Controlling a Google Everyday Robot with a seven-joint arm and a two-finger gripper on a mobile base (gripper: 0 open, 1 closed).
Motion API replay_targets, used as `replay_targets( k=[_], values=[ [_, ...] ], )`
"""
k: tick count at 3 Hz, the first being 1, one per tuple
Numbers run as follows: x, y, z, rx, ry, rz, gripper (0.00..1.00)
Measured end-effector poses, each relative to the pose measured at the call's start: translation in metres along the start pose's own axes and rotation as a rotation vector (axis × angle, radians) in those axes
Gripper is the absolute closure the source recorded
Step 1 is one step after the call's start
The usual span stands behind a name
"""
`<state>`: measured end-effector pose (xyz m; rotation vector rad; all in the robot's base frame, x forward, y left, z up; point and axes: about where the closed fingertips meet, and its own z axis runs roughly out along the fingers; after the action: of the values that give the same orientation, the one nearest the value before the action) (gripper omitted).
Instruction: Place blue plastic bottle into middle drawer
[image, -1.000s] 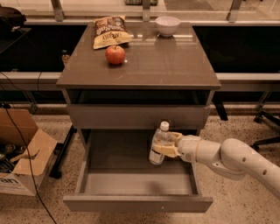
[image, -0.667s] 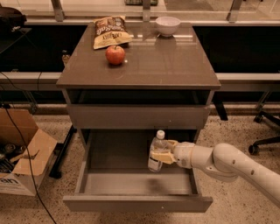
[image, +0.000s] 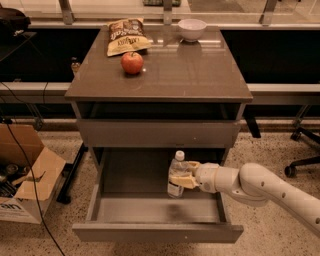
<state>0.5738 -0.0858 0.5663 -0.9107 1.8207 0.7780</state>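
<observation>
So the bottle (image: 178, 175) is upright inside the open middle drawer (image: 157, 233), right of centre and toward the back. It's low in the box, but I can't tell if the base is actually on the drawer floor or just above it. There's a dark patch on the floor in front of it, so my guess is a small gap.

The gripper (image: 184, 175) is down in the drawer with it. Its jaws are closed on the bottle around the label, one above and one below on the right side, cap left clear. Holding it mid-body and vertical makes sense to me: it can be set down on its base and shouldn't tip when let go.

The arm comes in from the lower right, forearm sloping up and left over the drawer's right wall, with the wrist about level and pointing left. That keeps it under the drawer front (image: 157, 133) above, which sits right over the cap.

The apple (image: 132, 62), chip bag (image: 125, 36) and bowl (image: 192, 28) are up on the counter (image: 200, 75), well out of the way.

I'd say it's nearly done, just needs to settle the bottle and let go.
</observation>
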Motion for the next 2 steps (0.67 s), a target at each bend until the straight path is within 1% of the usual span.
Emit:
replay_targets(
  k=[1, 2],
  values=[
    [0.015, 0.007, 0.018, -0.022, 0.006, -0.02, 1.0],
    [0.032, 0.009, 0.035, -0.048, -0.005, -0.027, 1.0]
  ],
)
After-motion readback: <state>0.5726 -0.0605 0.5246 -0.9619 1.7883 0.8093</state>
